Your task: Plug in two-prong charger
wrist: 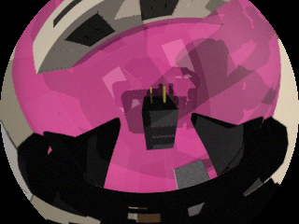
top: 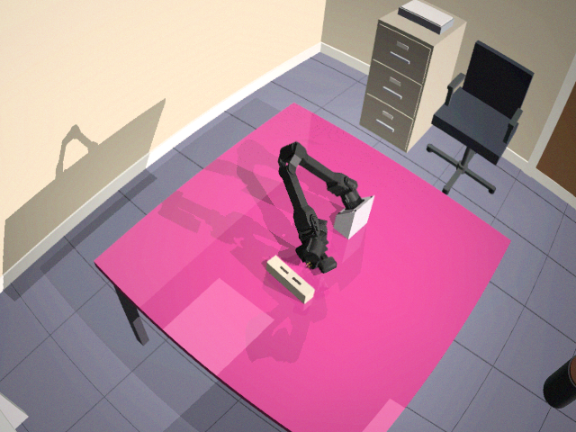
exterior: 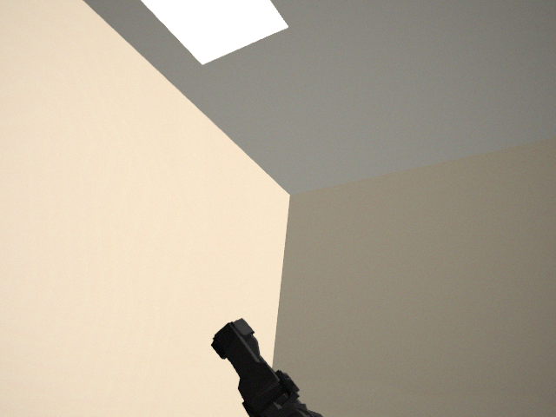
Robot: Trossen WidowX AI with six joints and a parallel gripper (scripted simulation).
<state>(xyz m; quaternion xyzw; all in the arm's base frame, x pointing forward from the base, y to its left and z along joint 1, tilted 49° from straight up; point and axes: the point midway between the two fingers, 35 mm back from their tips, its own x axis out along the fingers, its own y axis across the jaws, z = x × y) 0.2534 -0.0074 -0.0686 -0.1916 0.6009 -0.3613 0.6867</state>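
The gripper (top: 320, 267) (wrist: 156, 119) is reaching for the charger (wrist: 160, 126), fingers wide and empty; next it should centre, then grip.

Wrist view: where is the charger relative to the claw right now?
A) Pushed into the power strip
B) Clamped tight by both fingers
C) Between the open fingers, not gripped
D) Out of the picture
C: the black charger shows in the gap of the open claw, pink tabletop visible on either side of it.
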